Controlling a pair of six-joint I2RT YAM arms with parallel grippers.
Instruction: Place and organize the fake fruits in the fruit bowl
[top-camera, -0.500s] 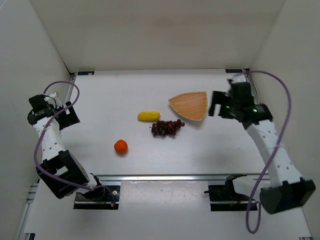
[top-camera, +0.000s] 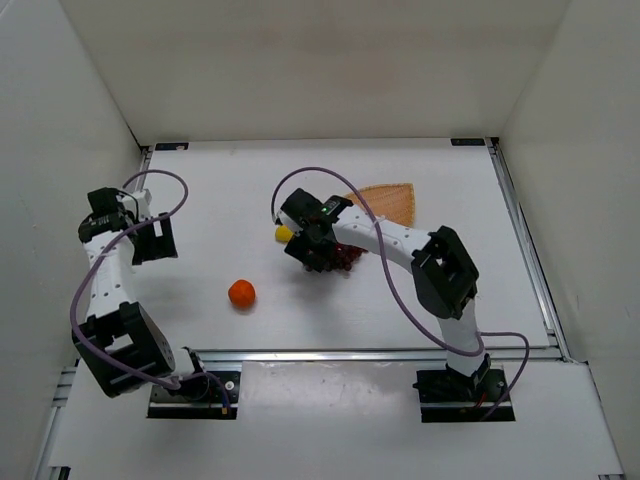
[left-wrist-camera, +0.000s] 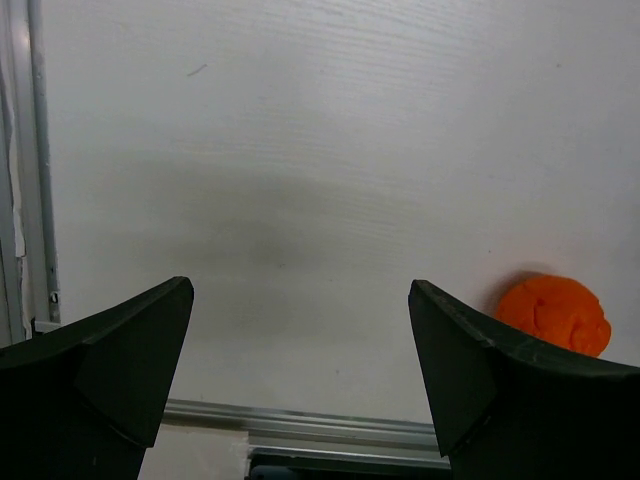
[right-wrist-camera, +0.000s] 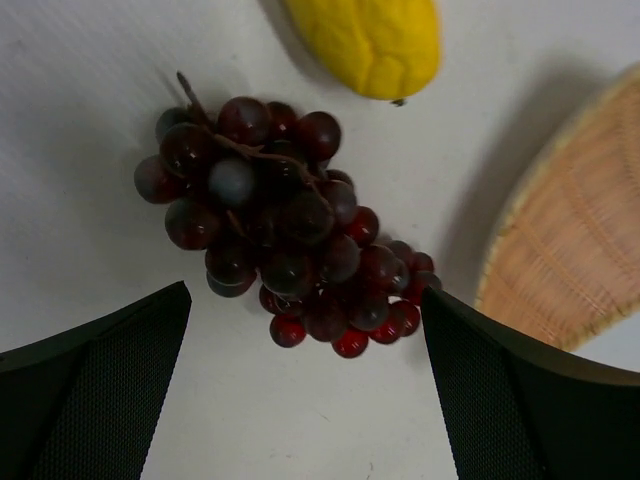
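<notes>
The dark purple-red grape bunch (right-wrist-camera: 280, 220) lies on the white table between my open right gripper's (right-wrist-camera: 305, 292) fingers, just ahead of the tips. In the top view the right gripper (top-camera: 315, 248) hovers over the grapes (top-camera: 347, 257) and hides most of them. The yellow lemon (right-wrist-camera: 370, 40) lies just past the grapes; only its end shows in the top view (top-camera: 284, 233). The wicker bowl (top-camera: 388, 203) sits to the right and holds nothing; its rim also shows in the right wrist view (right-wrist-camera: 570, 250). The orange (top-camera: 241, 293) lies apart at front left. My left gripper (top-camera: 152, 240) is open and empty, with the orange (left-wrist-camera: 555, 312) beside its right finger.
White walls enclose the table on the left, back and right. A metal rail (top-camera: 370, 354) runs along the table's near edge, also seen in the left wrist view (left-wrist-camera: 300, 425). The right arm's elbow (top-camera: 445, 265) stands right of the grapes.
My right arm has swung from beside the bowl's right side leftward to over the grapes. My left gripper has shifted slightly to the right.
</notes>
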